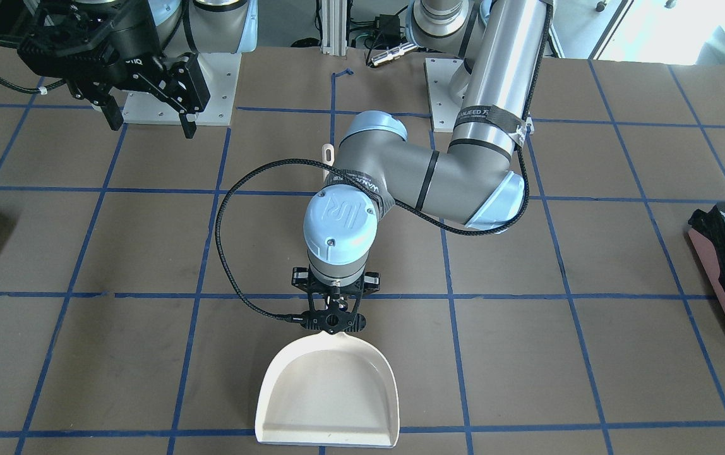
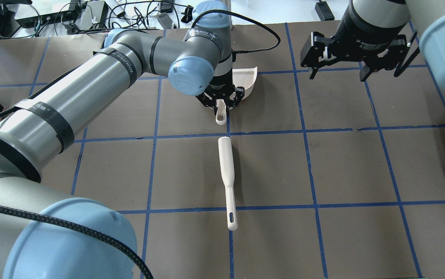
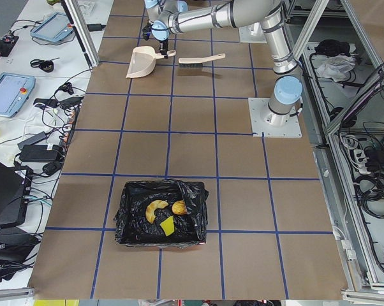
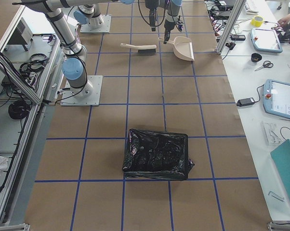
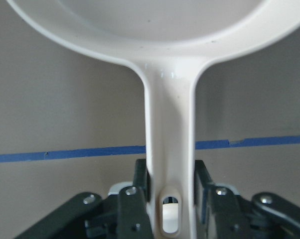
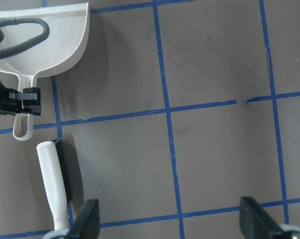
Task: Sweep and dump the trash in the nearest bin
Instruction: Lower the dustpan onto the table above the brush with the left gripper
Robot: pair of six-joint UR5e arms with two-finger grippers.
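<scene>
Your left gripper (image 5: 171,169) is clenched across the handle (image 5: 170,114) of the dustpan (image 1: 328,395), one finger pressed to each side. The dustpan sits empty on the table (image 1: 590,253). In the overhead view the handle's long axis runs 12 to 6 o'clock. The scoop lies at 12 from the pincer and the hanging hole at 6, so the jaws bite along 9 to 3. The brush (image 2: 226,170) lies just past that hole at 6 o'clock, apart from it and on the same 12-to-6 line. The trash is already in the bin (image 3: 133,191), well away at 9 o'clock on the left arm's side. The croissant piece (image 3: 155,210), bread roll (image 3: 179,207) and yellow wedge (image 3: 168,224) all rest on its black liner. The job looks done bar letting go, so I judge you should open along 9 to 3 and lift straight up, not back toward 6. Your right gripper (image 2: 338,75) hangs spread wide at 3 o'clock, holding nothing, and is the farther one from the bin.
</scene>
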